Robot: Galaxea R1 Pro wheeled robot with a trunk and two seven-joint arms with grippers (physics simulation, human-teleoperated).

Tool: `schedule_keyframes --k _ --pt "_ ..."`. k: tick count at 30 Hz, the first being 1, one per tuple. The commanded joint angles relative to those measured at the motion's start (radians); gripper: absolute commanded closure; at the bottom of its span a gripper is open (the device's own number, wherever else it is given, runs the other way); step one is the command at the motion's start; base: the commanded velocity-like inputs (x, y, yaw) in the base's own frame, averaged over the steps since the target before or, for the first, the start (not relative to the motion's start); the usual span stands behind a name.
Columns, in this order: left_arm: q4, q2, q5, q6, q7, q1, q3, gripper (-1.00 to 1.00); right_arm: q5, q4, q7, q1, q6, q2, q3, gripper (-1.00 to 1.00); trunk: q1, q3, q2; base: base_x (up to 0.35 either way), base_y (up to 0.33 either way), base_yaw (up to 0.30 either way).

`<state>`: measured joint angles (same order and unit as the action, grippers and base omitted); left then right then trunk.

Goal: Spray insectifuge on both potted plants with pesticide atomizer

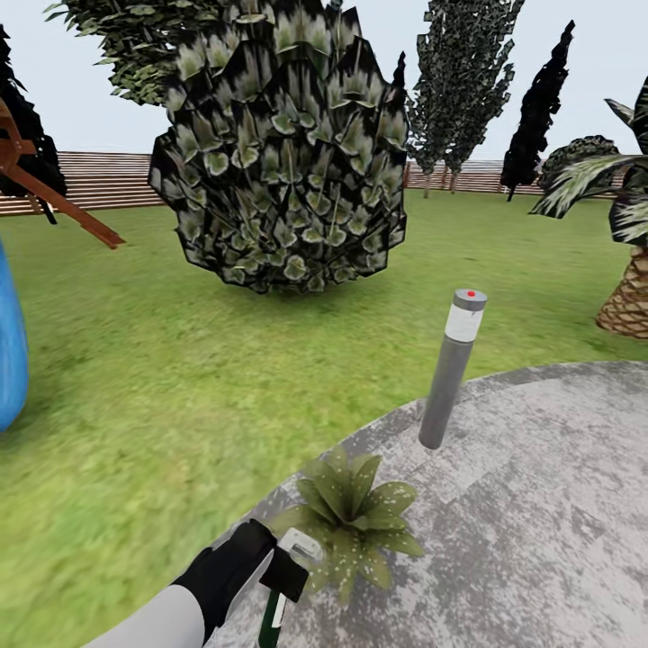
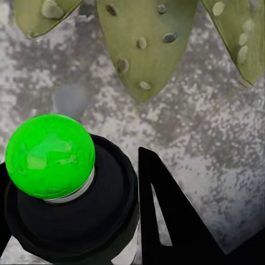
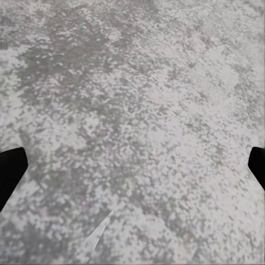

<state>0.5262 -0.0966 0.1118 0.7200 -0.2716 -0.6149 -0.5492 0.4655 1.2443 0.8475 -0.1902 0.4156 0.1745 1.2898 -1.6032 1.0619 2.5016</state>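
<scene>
No readable labels or writing anywhere; only mark is a red dot on top of the grey bollard lamp (image 1: 452, 367), which stands upright near the patio (image 1: 540, 522) edge. Left gripper (image 1: 286, 576) at bottom of head view is pinching the pesticide atomizer (image 1: 286, 580), whitish head up, dark-green body hanging below; in left wrist view a bright green ball (image 2: 49, 155) sits on a black round cap beside a black finger (image 2: 165, 215). Atomizer is just beside one potted plant (image 1: 355, 508), speckled leaves close in front of the nozzle; pot itself hidden by leaves. Plant sits on patio right by the curved edge w/ lawn (image 1: 180, 378). Right gripper (image 3: 132, 171) spread wide, finger tips at opposite frame edges over bare paving. Open room: lawn to the left, paving to the right. Big dark bush (image 1: 279, 153) and fence (image 1: 99, 180) well back; palm (image 1: 621, 252) at far right.
</scene>
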Motion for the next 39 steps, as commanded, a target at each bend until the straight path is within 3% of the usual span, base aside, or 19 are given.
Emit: schedule_keyframes --k 1,2,3,4,12,14,16,17,19,23,26,28,30,33,37,39 --pt "0.001 0.005 0.001 0.000 -0.002 0.001 0.001 1.00 -0.004 0.002 -0.001 0.000 0.000 0.000 0.000 -1.00 0.000 0.000 0.000 0.000 0.336 -0.001" --pt "-0.001 0.008 0.002 -0.027 -0.005 0.009 0.002 1.00 -0.005 0.010 -0.002 0.002 -0.007 0.000 0.000 -1.00 0.000 0.000 0.000 0.000 0.337 -0.022" --pt "-0.023 0.010 0.003 -0.172 -0.018 0.034 0.003 1.00 0.002 0.011 -0.047 0.008 -0.038 0.000 0.002 -1.00 0.000 0.000 0.000 0.000 0.337 -0.133" --pt "-0.045 0.008 0.003 -0.194 -0.021 0.038 0.003 1.00 0.004 0.009 -0.059 0.009 -0.043 0.000 0.002 -1.00 0.000 0.000 0.000 0.000 0.337 -0.118" --pt "-0.059 0.021 -0.001 -0.212 -0.023 0.040 0.011 1.00 0.002 0.005 -0.070 0.009 -0.047 0.000 0.004 -1.00 0.000 0.000 0.000 0.010 0.339 -0.139" --pt "-0.059 0.042 -0.002 -0.215 -0.019 0.040 0.015 1.00 0.002 0.004 -0.070 0.009 -0.047 0.000 0.003 -1.00 0.000 0.000 0.000 0.087 0.339 -0.291" --pt "-0.051 0.096 0.001 -0.225 -0.025 0.040 0.034 1.00 0.002 0.004 -0.070 0.009 -0.047 0.000 0.003 -1.00 0.000 0.000 0.000 0.089 0.339 -0.291" --pt "-0.049 0.110 0.002 -0.240 -0.031 0.040 0.051 1.00 0.002 0.004 -0.070 0.009 -0.047 0.000 0.003 -1.00 0.000 0.000 0.000 0.089 0.339 -0.292" --pt "-0.050 0.124 0.001 -0.279 -0.048 0.040 0.087 1.00 0.003 0.004 -0.070 0.009 -0.047 0.000 0.003 -1.00 0.000 0.000 0.000 0.091 0.339 -0.292" --pt "-0.038 0.111 -0.013 -0.256 -0.058 0.026 0.093 1.00 0.004 0.003 -0.071 0.009 -0.047 0.000 0.003 -1.00 0.000 0.000 0.000 0.140 0.330 -0.292" --pt "-0.037 0.111 -0.015 -0.226 -0.059 0.024 0.054 1.00 0.004 0.003 -0.070 0.009 -0.047 0.000 0.003 -1.00 0.000 0.000 0.000 0.198 0.293 -0.291" --pt "-0.090 0.111 -0.013 -0.289 -0.060 0.030 0.015 1.00 0.005 0.003 -0.071 0.009 -0.046 0.000 0.003 -1.00 0.000 0.000 0.000 0.249 0.218 -0.291" --pt "-0.153 0.109 -0.012 -0.426 -0.087 0.033 -0.004 1.00 0.005 0.003 -0.071 0.009 -0.045 0.000 0.003 -1.00 0.000 0.000 0.000 0.249 0.139 -0.292" --pt "-0.156 0.111 -0.012 -0.448 -0.120 0.033 -0.004 1.00 0.005 0.003 -0.071 0.009 -0.040 0.000 0.002 -1.00 0.000 0.000 0.000 0.047 0.022 -0.294" --pt "-0.159 0.102 -0.012 -0.436 -0.105 0.034 -0.003 1.00 0.004 0.003 -0.070 0.009 -0.038 0.000 0.002 -1.00 0.000 0.000 0.000 0.000 0.000 -0.294" --pt "-0.160 0.091 -0.013 -0.424 -0.060 0.034 -0.004 1.00 0.004 0.004 -0.070 0.009 -0.038 0.000 0.002 -1.00 0.000 0.000 0.000 0.000 0.000 -0.294"
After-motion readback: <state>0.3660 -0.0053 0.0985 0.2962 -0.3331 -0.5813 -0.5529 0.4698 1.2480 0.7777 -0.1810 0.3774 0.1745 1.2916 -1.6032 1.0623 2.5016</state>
